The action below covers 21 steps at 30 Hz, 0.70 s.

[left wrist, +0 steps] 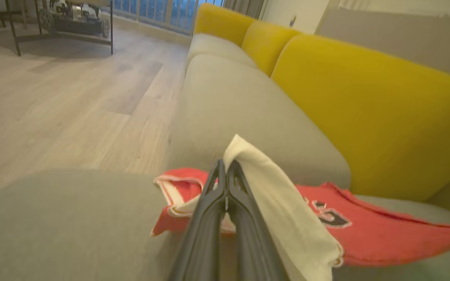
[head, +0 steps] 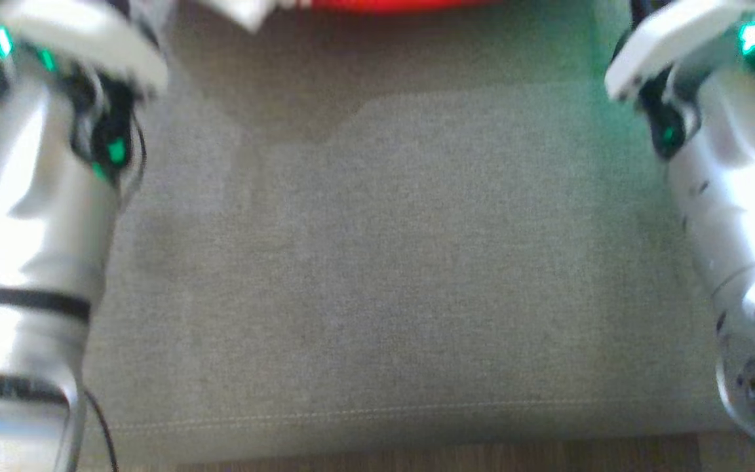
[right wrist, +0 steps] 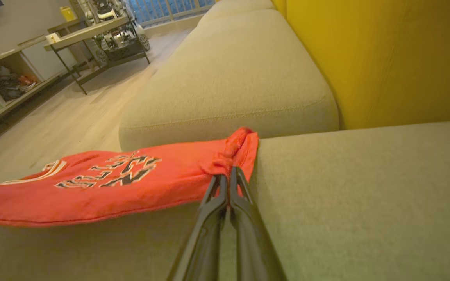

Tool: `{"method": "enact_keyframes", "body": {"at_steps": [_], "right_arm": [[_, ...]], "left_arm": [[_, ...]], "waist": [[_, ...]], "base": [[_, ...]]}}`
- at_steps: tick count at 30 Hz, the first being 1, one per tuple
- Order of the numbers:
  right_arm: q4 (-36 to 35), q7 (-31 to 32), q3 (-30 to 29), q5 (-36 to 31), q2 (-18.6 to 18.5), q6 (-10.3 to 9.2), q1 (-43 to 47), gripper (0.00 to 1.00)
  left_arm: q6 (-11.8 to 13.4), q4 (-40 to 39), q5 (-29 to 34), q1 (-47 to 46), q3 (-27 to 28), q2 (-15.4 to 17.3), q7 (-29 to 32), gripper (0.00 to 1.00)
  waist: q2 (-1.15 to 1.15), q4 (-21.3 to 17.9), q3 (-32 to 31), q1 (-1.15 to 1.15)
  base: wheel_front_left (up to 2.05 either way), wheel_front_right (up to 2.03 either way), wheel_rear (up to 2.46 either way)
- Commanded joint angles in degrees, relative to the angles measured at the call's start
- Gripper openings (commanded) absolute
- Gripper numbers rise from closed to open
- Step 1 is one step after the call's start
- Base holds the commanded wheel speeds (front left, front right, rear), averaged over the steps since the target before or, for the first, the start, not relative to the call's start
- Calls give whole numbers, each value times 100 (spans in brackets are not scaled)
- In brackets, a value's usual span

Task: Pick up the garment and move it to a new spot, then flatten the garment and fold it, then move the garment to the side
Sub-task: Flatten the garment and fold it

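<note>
1. Left forearm: pale, at the left edge of my head view, over the grey seat cushion.
2. Left end effector: fingers pressed together, pinching a cream fold of the garment; the fold drapes over one finger.
3. Garment: red jersey with black-and-white lettering, stretched between both end effectors across the sofa seat, in front of the yellow backrest. I cannot tell whether it rests on the cushion.
4. Right end effector: fingers together, clamped on a bunched red corner.
5. Right forearm: right edge of my head view.
</note>
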Motion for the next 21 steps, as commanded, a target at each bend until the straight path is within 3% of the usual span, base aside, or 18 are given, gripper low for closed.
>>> {"method": "enact_keyframes", "body": {"at_steps": [1, 12, 21], "right_arm": [[-133, 26, 113, 85, 74, -2, 36, 0], [15, 428, 797, 585, -167, -2, 1332, 0], [-216, 545, 1466, 865, -281, -2, 2031, 0]], "left_arm": [[-24, -175, -3, -39, 99, 329, 30, 0], [-113, -978, -287, 2221, -553, 836, 738, 0], [85, -1912, -584, 3403, -598, 1211, 1354, 0]], "waist": [[0, 63, -285, 1], [0, 64, -1273, 1], [0, 43, -1793, 1]], "base": [[0, 0, 0], [0, 0, 0], [0, 0, 0]]}}
